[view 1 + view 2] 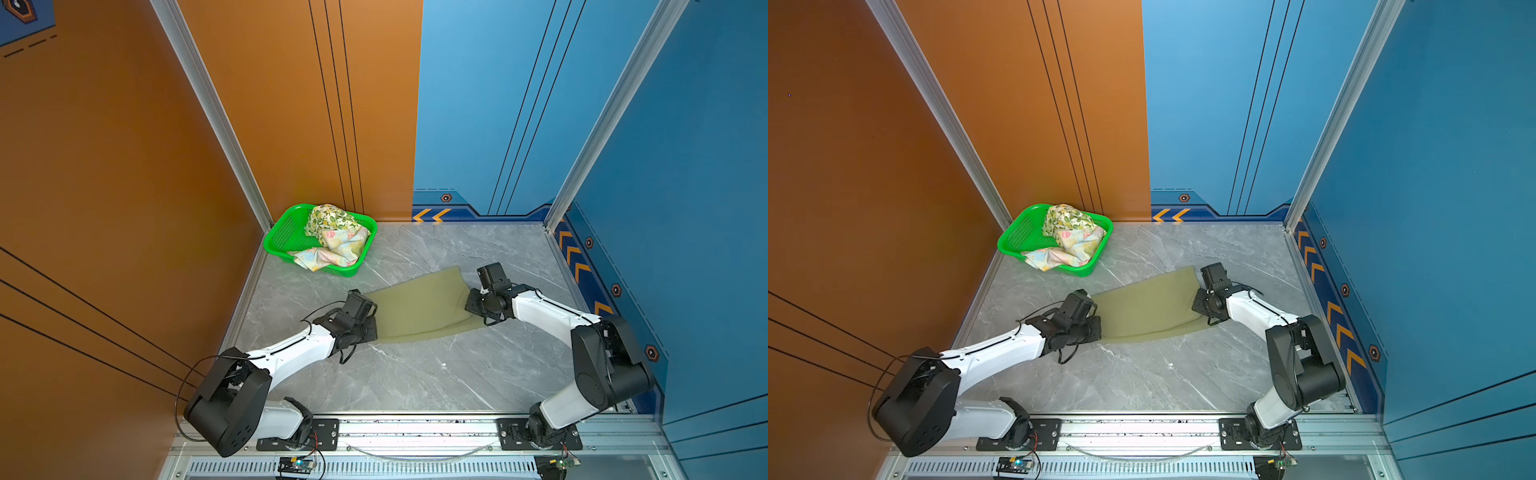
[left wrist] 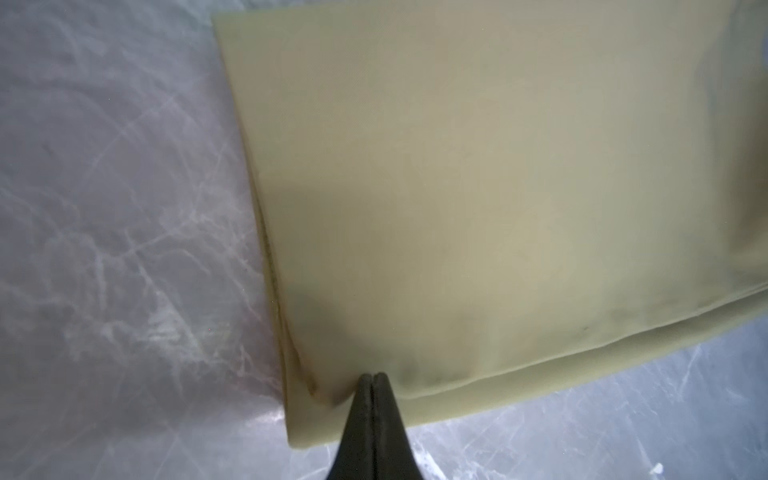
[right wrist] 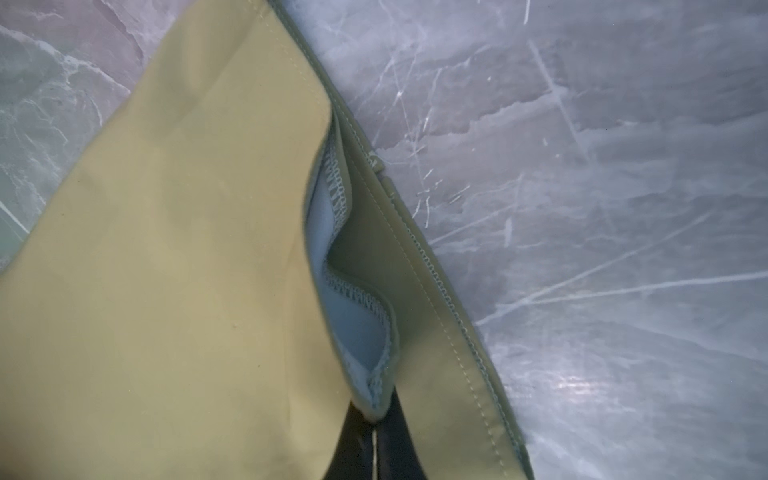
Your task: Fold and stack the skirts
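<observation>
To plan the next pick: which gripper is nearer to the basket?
Left. Left gripper grips the olive skirt on the basket side; right gripper grips its opposite end, farther.

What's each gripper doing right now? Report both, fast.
The left gripper is shut on the olive skirt, at a corner.
The right gripper is shut on the olive skirt too, at its seamed edge.

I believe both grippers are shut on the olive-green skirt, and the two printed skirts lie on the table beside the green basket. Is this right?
One thing is wrong: the lemon skirt and the flowered skirt lie in the green basket, not beside it, as both top views show. The left gripper and right gripper are shut on the olive-green skirt.
</observation>
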`<state>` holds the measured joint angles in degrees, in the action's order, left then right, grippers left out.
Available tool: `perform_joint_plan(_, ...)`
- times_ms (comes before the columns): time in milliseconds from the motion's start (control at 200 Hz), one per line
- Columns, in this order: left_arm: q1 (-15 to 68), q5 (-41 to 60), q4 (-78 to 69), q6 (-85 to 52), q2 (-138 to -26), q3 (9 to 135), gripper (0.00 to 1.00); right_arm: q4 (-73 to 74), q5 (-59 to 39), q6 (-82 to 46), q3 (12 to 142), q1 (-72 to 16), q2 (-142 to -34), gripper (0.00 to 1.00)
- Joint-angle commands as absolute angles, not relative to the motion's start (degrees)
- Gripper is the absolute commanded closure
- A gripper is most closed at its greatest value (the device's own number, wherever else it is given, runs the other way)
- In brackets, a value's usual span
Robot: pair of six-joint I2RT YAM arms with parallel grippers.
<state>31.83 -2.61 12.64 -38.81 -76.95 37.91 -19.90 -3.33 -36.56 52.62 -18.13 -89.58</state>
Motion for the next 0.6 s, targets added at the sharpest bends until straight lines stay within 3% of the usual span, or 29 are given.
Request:
perform_joint_plan(0,30.31,-1.94,14.59,-37.18,-74.87,39.98,1.00,-24.20,-1.04,-35.07,55.50,-18.60,-86.64,1.00)
perform_joint_plan(496,28.98,-0.60,17.16,-37.52,-68.00,37.11,1.00,-28.92,0.69,-35.59,53.79,-20.43,-80.87,1.00)
perform_joint_plan(551,29.17,-0.20,16.65,-37.91,-68.34,36.36,0.92,-28.88,0.62,-35.60,53.04,-20.54,-80.88,1.00)
perform_joint_plan(591,29.22,0.01,16.24,-38.18,-68.67,35.66,0.81,-28.62,0.66,-35.65,52.45,-20.57,-80.94,1.00)
